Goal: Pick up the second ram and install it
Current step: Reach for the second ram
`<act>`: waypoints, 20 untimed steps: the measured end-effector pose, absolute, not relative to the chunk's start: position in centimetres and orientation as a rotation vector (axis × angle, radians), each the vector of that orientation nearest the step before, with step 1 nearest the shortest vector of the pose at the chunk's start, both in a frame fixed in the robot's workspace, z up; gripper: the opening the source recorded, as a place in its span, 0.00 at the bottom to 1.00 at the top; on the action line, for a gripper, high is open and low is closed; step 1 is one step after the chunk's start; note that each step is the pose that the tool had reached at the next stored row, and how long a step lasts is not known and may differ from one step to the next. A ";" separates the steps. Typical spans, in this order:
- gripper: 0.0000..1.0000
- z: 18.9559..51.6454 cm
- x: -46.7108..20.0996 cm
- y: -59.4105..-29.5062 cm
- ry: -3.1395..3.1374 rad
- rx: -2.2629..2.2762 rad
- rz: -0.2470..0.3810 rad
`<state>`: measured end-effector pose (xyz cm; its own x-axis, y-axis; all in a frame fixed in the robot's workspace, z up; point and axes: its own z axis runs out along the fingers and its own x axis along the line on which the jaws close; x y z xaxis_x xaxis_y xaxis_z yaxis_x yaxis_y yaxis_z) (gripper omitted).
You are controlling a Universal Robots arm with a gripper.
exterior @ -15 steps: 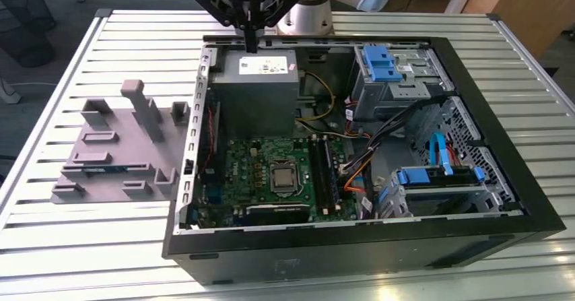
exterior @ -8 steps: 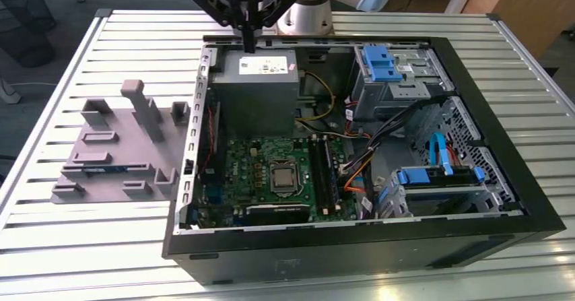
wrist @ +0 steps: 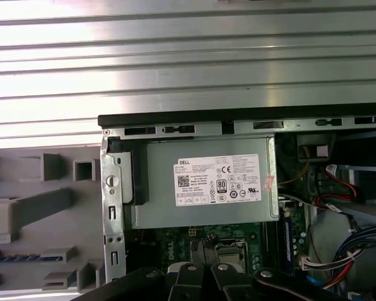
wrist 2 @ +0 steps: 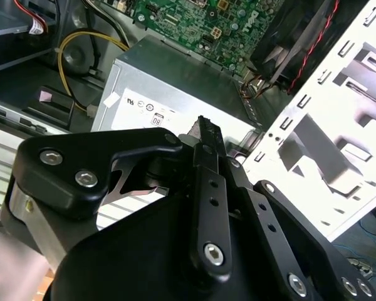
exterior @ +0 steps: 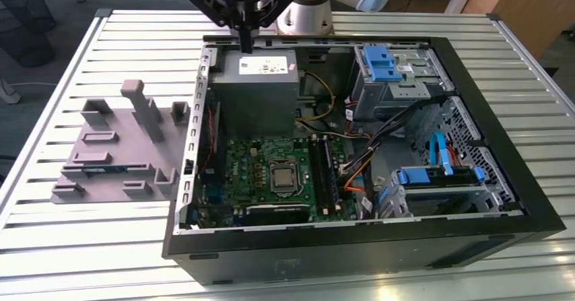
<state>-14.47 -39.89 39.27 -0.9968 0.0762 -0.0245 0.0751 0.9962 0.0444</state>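
Exterior view: the gripper (exterior: pixel 245 45), fingers pressed together and empty, hangs over the power supply (exterior: pixel 254 79); the second ram (exterior: pixel 101 170) lies in the grey tray (exterior: pixel 117 154) beside the computer case (exterior: pixel 503 200), well apart. Judged light, stiff, fragile: grasp across the board's long edges, avoiding contacts.

The slatted table (exterior: pixel 54 247) is bare metal with a bright sheen. The tray (exterior: pixel 117 180) is matt grey plastic. The computer case (exterior: pixel 359 250) has a matt black frame. Its power supply (exterior: pixel 256 92) is dull grey sheet metal with a white paper label (exterior: pixel 266 65). The gripper (wrist 2: pixel 205 128) is matt black with shiny screw heads (wrist 2: pixel 214 253).
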 end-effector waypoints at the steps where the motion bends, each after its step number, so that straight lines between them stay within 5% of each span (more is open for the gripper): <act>1: 0.11 39.3 -14.5 -39.9 3.112 0.118 0.068; 20: 0.11 39.3 -15.1 -39.9 3.112 0.118 0.068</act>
